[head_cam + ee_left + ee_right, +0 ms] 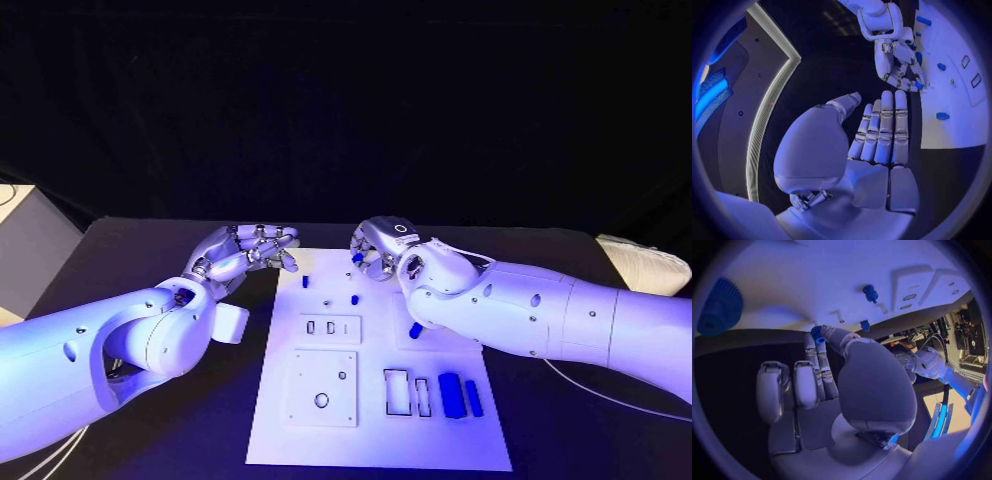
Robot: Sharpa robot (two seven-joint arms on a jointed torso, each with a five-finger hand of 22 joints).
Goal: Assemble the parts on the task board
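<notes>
The left robot hand (pixel 248 250) hovers over the black counter (pixel 159 260) just off the far-left corner of the task board (pixel 379 440). In its wrist view the fingers (pixel 882 130) lie straight and side by side with the thumb apart, and nothing is between them.

The white task board lies in the middle of the counter. Near its far end a small blue part (pixel 304 282) stands close to the left edge, with another small blue part (pixel 355 299) a little to the right of it. At the near end two long blue parts (pixel 460 395) lie side by side at the right, just beside two narrow rectangular slots (pixel 405 392).

The right robot hand (pixel 381 246) reaches over the far edge of the board. Its thumb and a fingertip (pixel 819 340) pinch a small blue part (pixel 817 332) right above the board's edge, while the other fingers curl back. A blue ribbed piece (pixel 720 307) lies on the board, close to that hand.
</notes>
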